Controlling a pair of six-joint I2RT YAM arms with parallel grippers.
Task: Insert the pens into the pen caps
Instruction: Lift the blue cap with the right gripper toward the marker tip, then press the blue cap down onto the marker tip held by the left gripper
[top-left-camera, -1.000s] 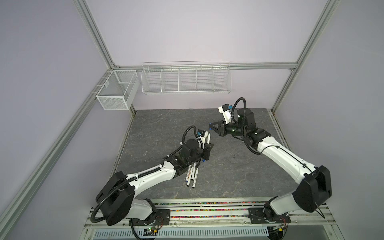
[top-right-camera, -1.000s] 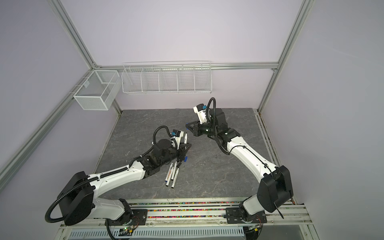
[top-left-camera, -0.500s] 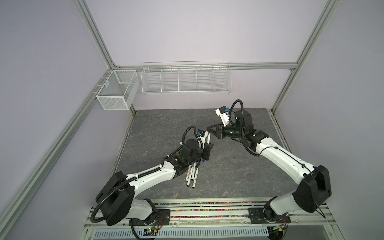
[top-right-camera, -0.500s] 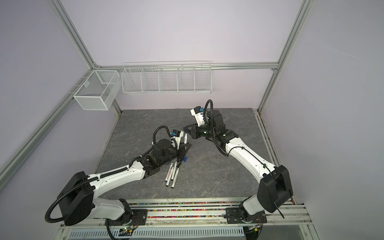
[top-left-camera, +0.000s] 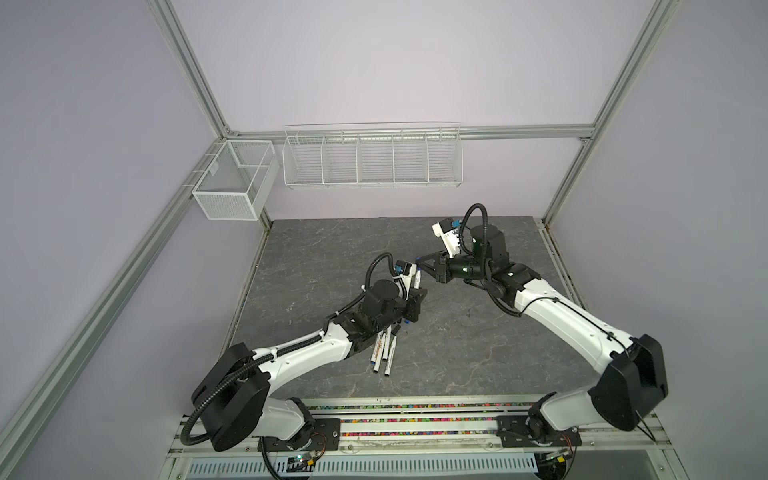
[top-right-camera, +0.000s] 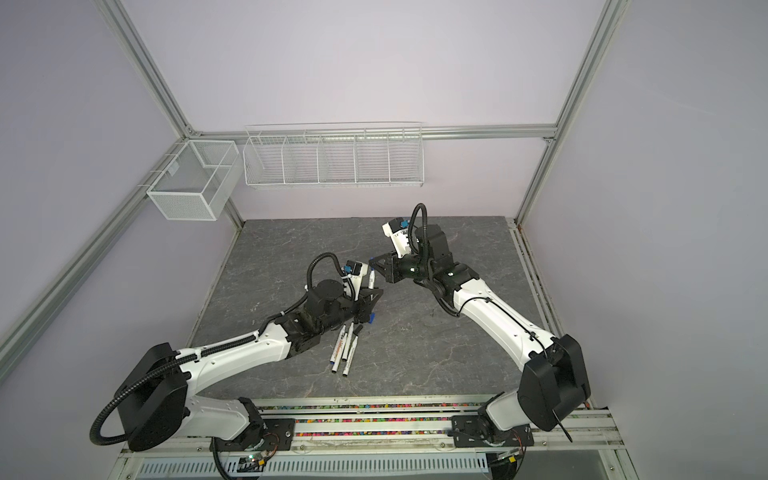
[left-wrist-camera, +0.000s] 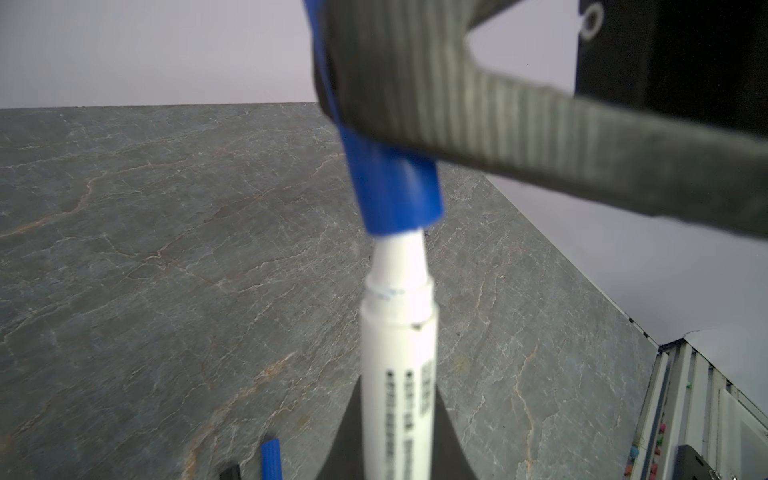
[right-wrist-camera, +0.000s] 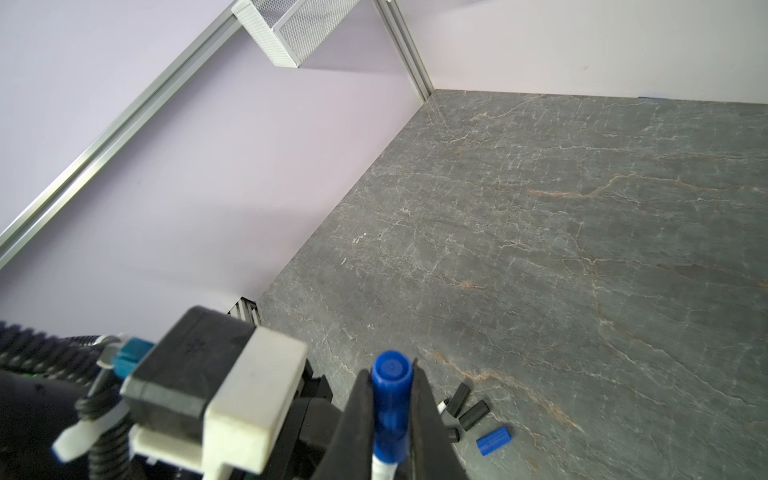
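My left gripper (left-wrist-camera: 399, 436) is shut on a white pen (left-wrist-camera: 398, 353) with a printed barrel, held pointing up and away from the table. My right gripper (right-wrist-camera: 392, 399) is shut on a blue pen cap (right-wrist-camera: 392, 386). The cap (left-wrist-camera: 395, 183) sits over the pen's tip, with the pen's narrow white neck showing below its mouth. In both top views the two grippers (top-left-camera: 415, 297) (top-left-camera: 422, 264) meet above the table's middle. Four more pens (top-left-camera: 384, 351) lie side by side under the left arm. Two black caps (right-wrist-camera: 467, 407) and a blue cap (right-wrist-camera: 492, 440) lie loose beside them.
A grey stone-patterned table top (top-left-camera: 457, 353) fills the cell floor. A white wire rack (top-left-camera: 372, 158) hangs on the back wall and a mesh box (top-left-camera: 232, 183) on the left frame. The arms' mounting rail (top-left-camera: 415, 415) runs along the front edge.
My right gripper has come down and to the left with the blue cap, which now meets the tip of the pen. The left arm has stayed still.
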